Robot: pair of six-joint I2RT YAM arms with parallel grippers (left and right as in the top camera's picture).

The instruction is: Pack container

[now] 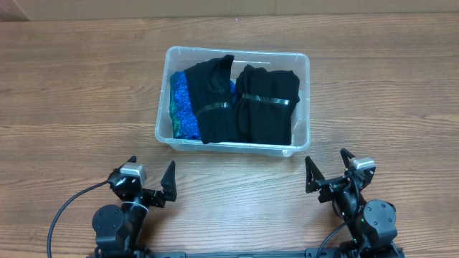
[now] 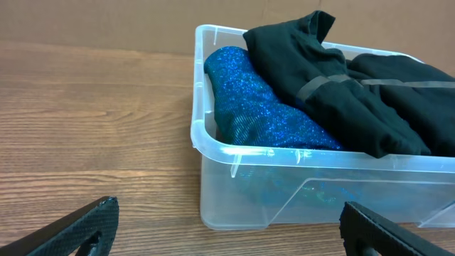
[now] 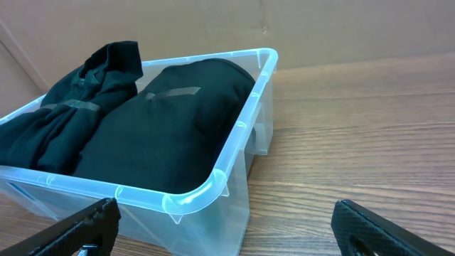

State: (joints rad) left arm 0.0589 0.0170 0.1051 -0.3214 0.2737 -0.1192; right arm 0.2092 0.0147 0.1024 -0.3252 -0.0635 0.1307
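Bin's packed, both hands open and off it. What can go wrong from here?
1. The middle black roll has a loose end standing above the container rim on the far side. It may flop out or snag a hand reaching in.
2. It, the blue roll and the right black roll fill the floor, so forcing more in could shove the container.
3. The left hand and right hand face the clear near wall, and a forward move may bump it.
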